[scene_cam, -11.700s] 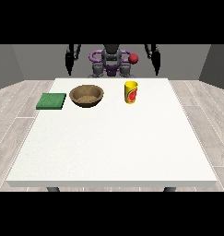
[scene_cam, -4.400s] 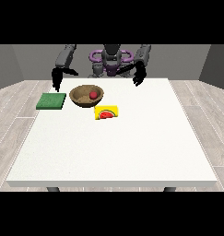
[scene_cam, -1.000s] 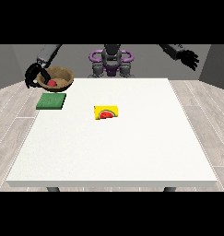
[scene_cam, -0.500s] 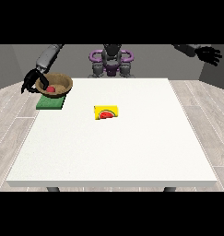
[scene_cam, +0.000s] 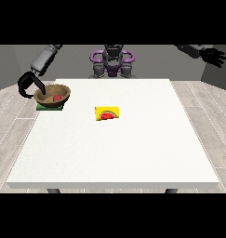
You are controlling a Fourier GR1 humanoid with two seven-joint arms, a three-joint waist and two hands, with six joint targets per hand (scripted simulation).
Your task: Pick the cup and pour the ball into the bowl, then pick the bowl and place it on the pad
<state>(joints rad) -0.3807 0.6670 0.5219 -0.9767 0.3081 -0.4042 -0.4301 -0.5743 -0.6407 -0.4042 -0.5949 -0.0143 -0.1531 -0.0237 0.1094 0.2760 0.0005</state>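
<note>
A brown bowl [scene_cam: 62, 89] sits low over the green pad [scene_cam: 50, 107] at the table's far left, with a red ball [scene_cam: 56, 98] inside it. The hand at the view's left [scene_cam: 27, 84] curls round the bowl's left rim. Whether the bowl rests on the pad I cannot tell. A yellow cup [scene_cam: 108, 113] with a watermelon picture lies on its side near the table's middle. The hand at the view's right [scene_cam: 214, 56] is raised high off to the right, fingers spread, holding nothing.
The white table [scene_cam: 133, 148] stretches towards the camera. The robot's purple and grey torso [scene_cam: 112, 62] stands behind the far edge. The pad lies close to the table's left edge.
The bowl with the ball has come down and slightly left onto or just above the pad, still held. The hand at the view's right has stayed raised far right.
</note>
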